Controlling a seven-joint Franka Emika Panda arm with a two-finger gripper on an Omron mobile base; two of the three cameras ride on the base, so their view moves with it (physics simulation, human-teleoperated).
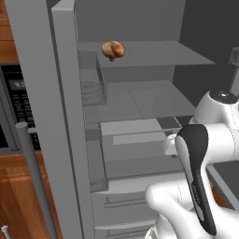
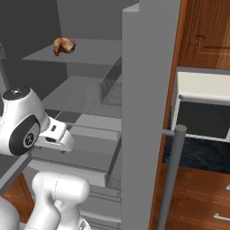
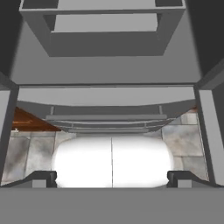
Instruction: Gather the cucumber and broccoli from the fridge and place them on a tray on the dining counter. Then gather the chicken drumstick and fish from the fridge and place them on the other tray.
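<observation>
Closest to you, the gripper [image 3: 112, 177] points downward in front of the open fridge [image 1: 65, 140], its two finger tips standing at full spread with nothing between them, so you carry no load at this moment. Looking along the hand, you see the pale drawer fronts [image 3: 107, 120] low in the fridge and the tiled floor [image 3: 183, 140] beneath, which suggests the hand is held folded back rather than reaching for anything. In the base views your arm's elbow [image 2: 20, 121] sits bunched low in front of the lower shelves, probably tucked in to keep it off the door edges while the base settles. On either side the fridge doors [image 2: 143, 112] stand swung wide, their long bar handles [image 1: 35, 177] toward you, leaving the whole interior open to your reach. Beyond the arm, the glass shelves [image 1: 140, 100] at mid height look bare. Farthest and highest, the chicken drumstick [image 1: 113, 49] lies alone on the upper shelf [image 1: 154, 52], near its front left corner as seen from the left base view and well above your hand. Judging by this, the drumstick is the item to fetch, and you will need to lift and extend the arm a good way upward to reach it.
</observation>
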